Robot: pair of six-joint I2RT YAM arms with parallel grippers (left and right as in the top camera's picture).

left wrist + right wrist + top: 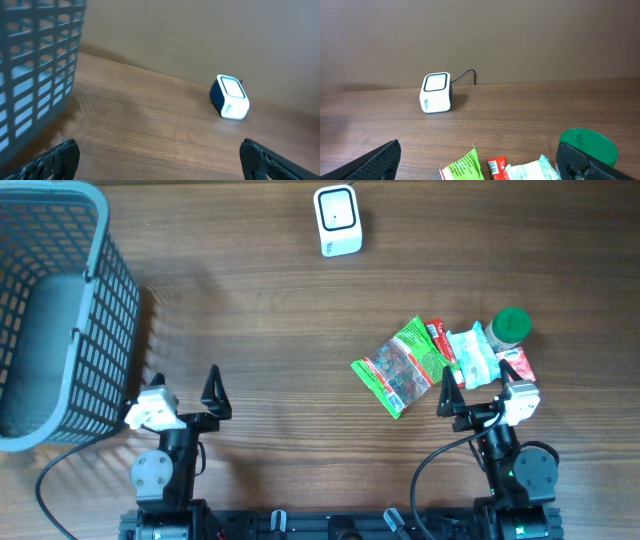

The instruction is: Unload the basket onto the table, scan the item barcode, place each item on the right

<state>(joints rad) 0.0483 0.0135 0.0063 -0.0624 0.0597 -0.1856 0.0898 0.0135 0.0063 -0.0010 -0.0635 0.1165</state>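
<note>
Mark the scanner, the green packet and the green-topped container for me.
scanner [337,215], overhead view, its top face.
green packet [402,367], overhead view, wrapper's middle.
green-topped container [511,325], overhead view, its green top.

The brown wooden table held a gray basket on the left, a little white scanner at the far edge, and a green bag near a round green tub on the right.

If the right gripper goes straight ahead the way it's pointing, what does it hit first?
Either the white packet lying just ahead of the right gripper, if it travels low enough, or the wall behind the table, if it passes over the packets; the gripper's height is unclear.
</note>
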